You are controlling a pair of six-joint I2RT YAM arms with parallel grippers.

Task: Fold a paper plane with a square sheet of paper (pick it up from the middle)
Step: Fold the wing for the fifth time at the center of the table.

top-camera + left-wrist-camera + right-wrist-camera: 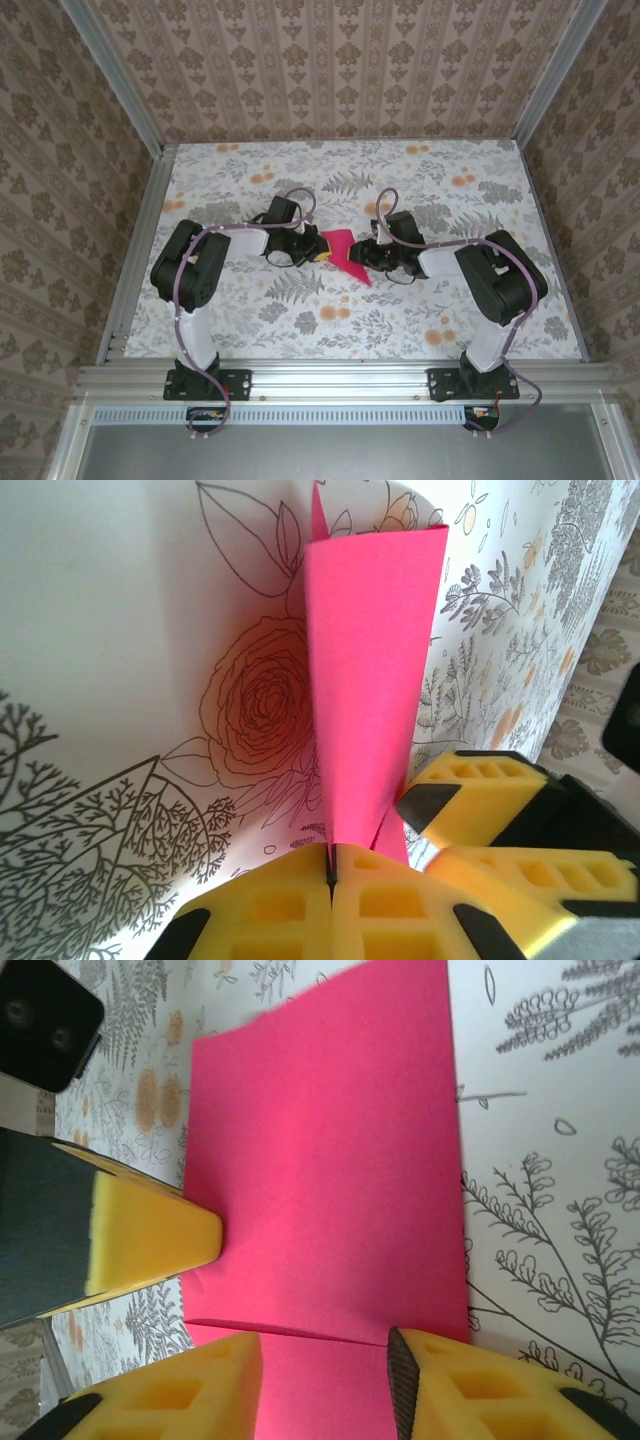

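The left gripper (314, 252) is clamped fully shut on a thin, matte, bright magenta-pink sheet of paper (342, 254), which lies folded near the middle of the white table covered in a grey-and-orange floral print (250, 170). In the left wrist view its yellow foam-like fingers (270, 910) meet with no gap, pinching the narrow end of the sheet of paper (365, 680). From there the paper widens away from the left gripper (330, 865) and stands partly lifted off the table, with a crease along one side.

The right gripper (367, 256) faces it from the other side, so the two tools crowd the paper between them. Its jaws stand partly apart. In the right wrist view the flat pink panel (330, 1160) runs across the gap between the right gripper (325, 1342) fingertips. Whether the pads press on it cannot be told. A yellow finger (150, 1235) of the left gripper touches the panel's edge there, and the right gripper's yellow fingers (480, 785) sit just beside the pinched end.

Purple cables (300, 195) loop over both arms. Silver aluminium rails (340, 375) frame the table, and brown patterned wallpaper (330, 70) backs it.
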